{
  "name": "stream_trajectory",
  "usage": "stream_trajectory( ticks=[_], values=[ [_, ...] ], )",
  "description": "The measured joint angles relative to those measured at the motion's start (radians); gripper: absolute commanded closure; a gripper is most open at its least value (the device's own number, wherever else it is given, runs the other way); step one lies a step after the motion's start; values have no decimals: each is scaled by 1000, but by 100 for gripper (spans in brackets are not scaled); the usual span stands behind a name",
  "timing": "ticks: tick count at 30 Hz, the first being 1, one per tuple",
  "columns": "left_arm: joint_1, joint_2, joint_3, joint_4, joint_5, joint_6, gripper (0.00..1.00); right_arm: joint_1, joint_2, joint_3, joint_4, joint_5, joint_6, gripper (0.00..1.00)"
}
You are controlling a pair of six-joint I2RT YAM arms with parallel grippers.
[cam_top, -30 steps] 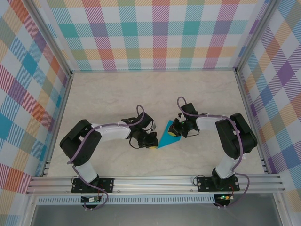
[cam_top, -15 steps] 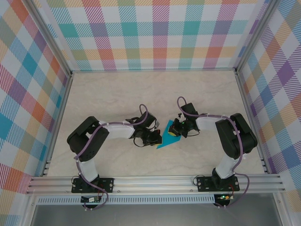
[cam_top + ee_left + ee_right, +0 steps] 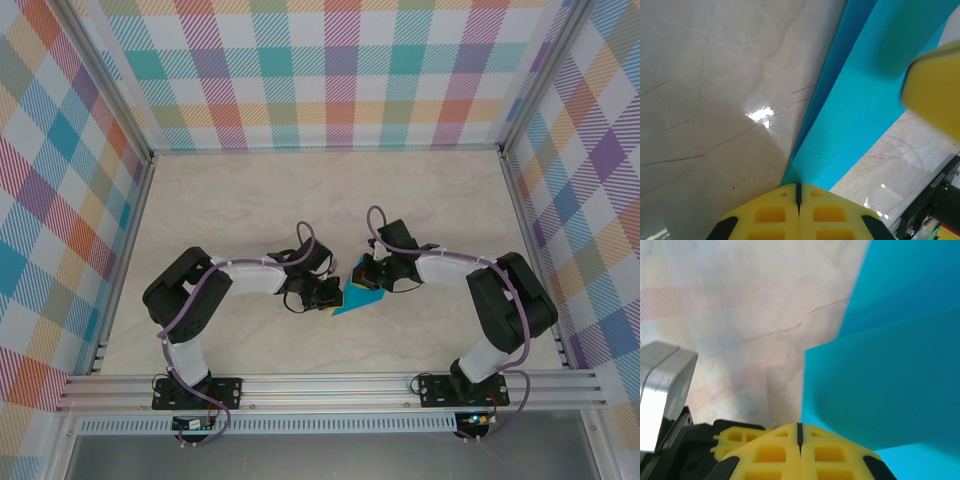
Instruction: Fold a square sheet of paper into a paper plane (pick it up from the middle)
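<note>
**Top external: two closed grippers on a part-folded teal sheet, with slip and skew the main risks**

Top external view puts the square sheet of paper point(image 3: 357, 300), creased into a teal wedge, on the table point(image 3: 250, 200) a little toward 5 o'clock from its centre. The left gripper point(image 3: 326, 297) meets the paper's 9 o'clock edge. The right gripper point(image 3: 364, 276) sits over its 12 o'clock part. Both have their jaws pressed fully together. In each wrist view the paper runs right up to the closed yellow fingertips point(image 3: 770, 215). Whether either gripper pinches a layer or merely bears down on it, I cannot tell.

The paper looks thin and the marble-look surface glossy. A sideways push from a closed tip could therefore slide the whole sheet rather than sharpen the crease, leaving the fold off-line. A raised flap may also spring open if pressure comes off. The grippers work near each other: a blurred yellow pad point(image 3: 935, 90) looms at 2 o'clock in the left wrist view, so a knock between them is possible.

No writing shows on the paper. Small white lettering on a black part point(image 3: 935, 200) at 4 o'clock in the left wrist view is too blurred to read.
</note>
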Motion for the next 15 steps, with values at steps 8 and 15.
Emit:
stream_trajectory(
  ticks=[8,15],
  values=[
    [0,0,0,-1,0,7,100,54,20,-1,20,0,4,100],
    [0,0,0,-2,-1,7,100,60,61,-25,31,8,12,100]
  ],
)
